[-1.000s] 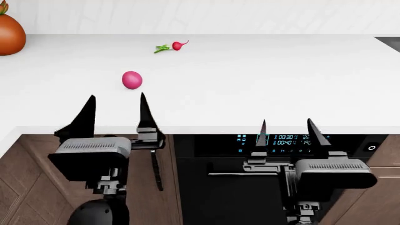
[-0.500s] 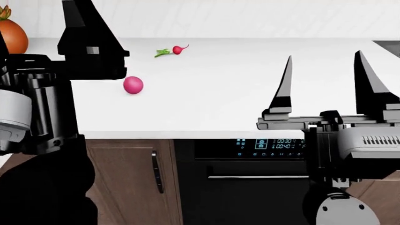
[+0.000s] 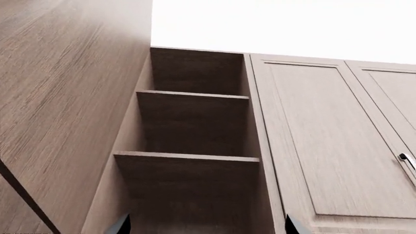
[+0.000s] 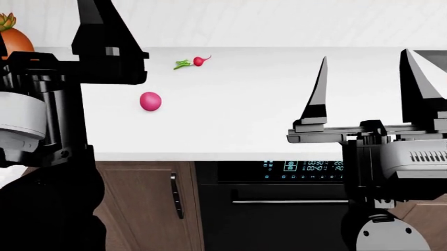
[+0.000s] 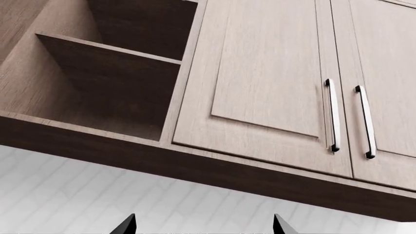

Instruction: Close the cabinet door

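Note:
The upper wall cabinet stands open. Its bare shelves [image 3: 188,126] show in the left wrist view, and one shelf [image 5: 110,73] in the right wrist view. A broad wood panel [image 3: 65,97] beside the opening looks like the swung-out cabinet door. My left gripper [image 3: 206,226] is open and empty, raised below the open compartment. In the head view one left finger [image 4: 104,42] fills the upper left. My right gripper [image 4: 365,57] is open and empty, raised over the counter. The right gripper [image 5: 202,225] points up at the cabinet's underside.
Closed upper doors with metal handles [image 5: 332,117] sit beside the opening. On the white counter [image 4: 244,120] lie a pink ball [image 4: 150,101], a radish [image 4: 196,61] and an orange vegetable [image 4: 14,39]. Below are an oven [image 4: 279,204] and a lower cabinet handle [image 4: 175,196].
Both arms have risen from below the counter edge to well above it and loom larger. Over the last half second the counter slid slightly down in the head view.

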Controlling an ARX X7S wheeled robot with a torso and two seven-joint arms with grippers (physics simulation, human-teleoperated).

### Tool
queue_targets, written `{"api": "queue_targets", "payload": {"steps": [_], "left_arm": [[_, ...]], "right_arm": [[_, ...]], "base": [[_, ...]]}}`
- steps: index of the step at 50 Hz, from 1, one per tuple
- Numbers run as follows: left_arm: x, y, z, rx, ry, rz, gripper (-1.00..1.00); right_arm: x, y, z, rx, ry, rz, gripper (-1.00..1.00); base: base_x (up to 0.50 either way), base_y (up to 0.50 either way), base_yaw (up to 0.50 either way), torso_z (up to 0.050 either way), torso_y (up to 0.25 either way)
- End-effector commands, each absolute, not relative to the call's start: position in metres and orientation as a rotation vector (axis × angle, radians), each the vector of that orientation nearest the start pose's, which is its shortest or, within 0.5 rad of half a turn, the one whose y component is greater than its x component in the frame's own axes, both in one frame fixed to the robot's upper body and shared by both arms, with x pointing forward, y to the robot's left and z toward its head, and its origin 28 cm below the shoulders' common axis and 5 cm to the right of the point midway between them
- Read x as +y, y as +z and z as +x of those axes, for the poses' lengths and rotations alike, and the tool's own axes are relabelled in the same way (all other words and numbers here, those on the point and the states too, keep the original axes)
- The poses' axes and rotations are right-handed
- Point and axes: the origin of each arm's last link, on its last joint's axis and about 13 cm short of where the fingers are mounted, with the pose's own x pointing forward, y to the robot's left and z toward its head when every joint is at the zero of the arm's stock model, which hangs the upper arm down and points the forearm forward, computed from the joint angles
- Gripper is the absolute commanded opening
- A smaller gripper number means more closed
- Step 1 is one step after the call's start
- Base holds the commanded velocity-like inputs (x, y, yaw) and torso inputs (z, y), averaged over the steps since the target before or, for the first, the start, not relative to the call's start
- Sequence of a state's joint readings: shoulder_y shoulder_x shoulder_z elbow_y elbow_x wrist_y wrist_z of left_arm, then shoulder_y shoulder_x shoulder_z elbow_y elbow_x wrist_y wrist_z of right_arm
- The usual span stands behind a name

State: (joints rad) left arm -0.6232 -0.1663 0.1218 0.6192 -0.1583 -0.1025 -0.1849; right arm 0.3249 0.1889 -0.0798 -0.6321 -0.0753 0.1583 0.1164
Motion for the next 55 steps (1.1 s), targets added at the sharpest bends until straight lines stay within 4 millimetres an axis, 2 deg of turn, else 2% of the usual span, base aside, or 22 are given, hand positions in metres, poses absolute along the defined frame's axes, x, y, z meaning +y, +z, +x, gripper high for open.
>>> {"api": "queue_targets", "payload": {"steps": [1,3,6,29,41,47,51,55], "left_arm": [[0.203,0.269,0.247,-1.064,-0.026,-0.028,1.0],[0.204,0.268,0.251,-1.005,0.008,-0.005,1.0],[0.204,0.269,0.247,-1.026,-0.004,-0.045,1.0],[0.203,0.267,0.249,-1.021,-0.015,-0.022,1.0],[0.203,0.268,0.25,-1.023,-0.013,-0.018,1.0],[0.213,0.278,0.257,-1.045,0.023,-0.04,1.0],[0.235,0.293,0.267,-1.057,0.073,-0.225,1.0],[0.247,0.305,0.272,-1.087,0.112,-0.188,1.0]], "right_arm": [[-0.111,0.203,0.23,-0.793,-0.046,-0.231,1.0],[-0.111,0.202,0.23,-0.789,-0.05,-0.246,1.0],[-0.111,0.202,0.231,-0.781,-0.056,-0.256,1.0],[-0.11,0.201,0.231,-0.786,-0.05,-0.251,1.0],[-0.11,0.199,0.231,-0.789,-0.042,-0.232,1.0],[-0.11,0.2,0.232,-0.787,-0.045,-0.228,1.0],[-0.11,0.2,0.232,-0.787,-0.043,-0.224,1.0],[-0.11,0.201,0.232,-0.786,-0.042,-0.22,1.0]], "base": [[0.0,0.0,0.0,0.05,0.0],[0.0,0.0,0.0,0.025,0.0],[0.0,0.41,0.0,0.0,0.0],[0.0,0.49,0.0,0.0,0.0],[0.0,0.14,0.0,0.0,0.0],[0.0,0.0,0.0,0.0,0.0],[0.0,0.0,0.0,0.0,0.0],[0.0,0.0,0.0,0.0,0.0]]}}
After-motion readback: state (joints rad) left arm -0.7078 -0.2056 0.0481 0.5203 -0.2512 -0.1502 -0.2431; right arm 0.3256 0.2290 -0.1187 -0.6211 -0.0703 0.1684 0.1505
